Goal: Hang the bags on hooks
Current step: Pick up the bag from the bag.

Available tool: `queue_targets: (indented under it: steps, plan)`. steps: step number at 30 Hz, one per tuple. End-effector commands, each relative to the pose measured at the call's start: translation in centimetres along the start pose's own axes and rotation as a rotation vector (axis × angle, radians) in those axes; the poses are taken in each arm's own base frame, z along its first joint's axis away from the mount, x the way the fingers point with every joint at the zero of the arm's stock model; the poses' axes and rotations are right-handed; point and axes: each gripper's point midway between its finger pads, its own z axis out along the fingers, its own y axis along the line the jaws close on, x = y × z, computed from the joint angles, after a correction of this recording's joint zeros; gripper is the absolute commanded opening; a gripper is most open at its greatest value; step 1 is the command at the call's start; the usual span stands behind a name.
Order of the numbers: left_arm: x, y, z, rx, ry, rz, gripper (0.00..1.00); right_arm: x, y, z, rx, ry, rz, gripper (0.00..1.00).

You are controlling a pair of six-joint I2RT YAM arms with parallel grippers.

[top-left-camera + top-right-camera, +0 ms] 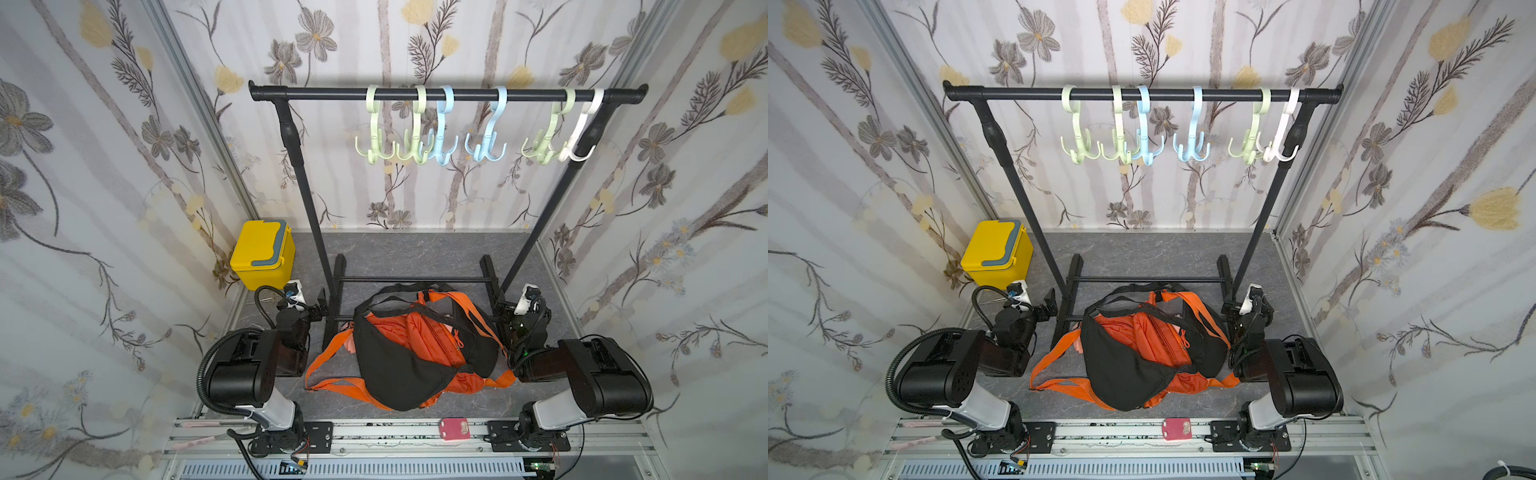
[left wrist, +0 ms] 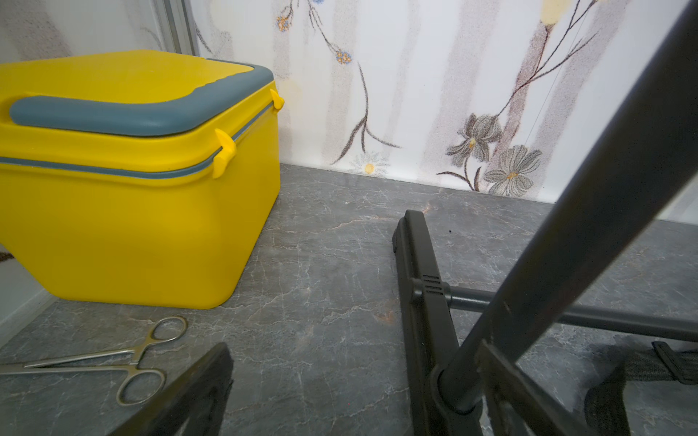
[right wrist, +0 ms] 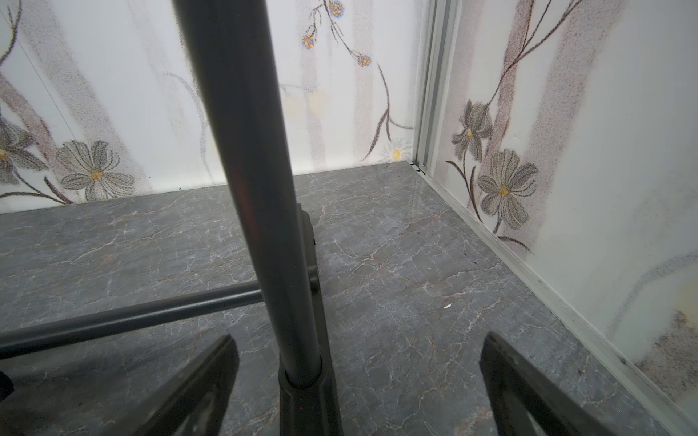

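Orange-and-black bag (image 1: 415,353) heaped on floor between both tools — left tool (image 1: 321,302), right tool (image 1: 505,309) — each wide open, empty

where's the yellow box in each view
Top views: yellow box sits at the back left, beside the rack's left pole.
Left wrist view: it fills the left half, scissors in front.
Right wrist view: not in it.
Shared landmark: the black rack.

yellow box (image 1: 262,254), scissor-handled clamp (image 2: 113,358), red tag (image 1: 454,429)
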Motion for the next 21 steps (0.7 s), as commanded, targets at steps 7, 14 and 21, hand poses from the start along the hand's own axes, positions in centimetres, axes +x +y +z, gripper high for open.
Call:
queue_targets:
  steps: [7,14,21]
  plan:
    - [-1.4,-0.3,0.2,0.014,-0.052,0.015,1.0,-1.4,0.2,0.1,-0.007,-0.051,-0.002,1.0]
    - [-1.3,-0.2,0.2,0.011,-0.049,0.014,1.0,-1.3,0.2,0.1,-0.007,-0.049,-0.003,0.99]
    - [-1.4,0.9,0.4,-0.054,-0.047,-0.008,1.0,-1.3,0.2,0.1,-0.007,-0.048,-0.001,0.99]
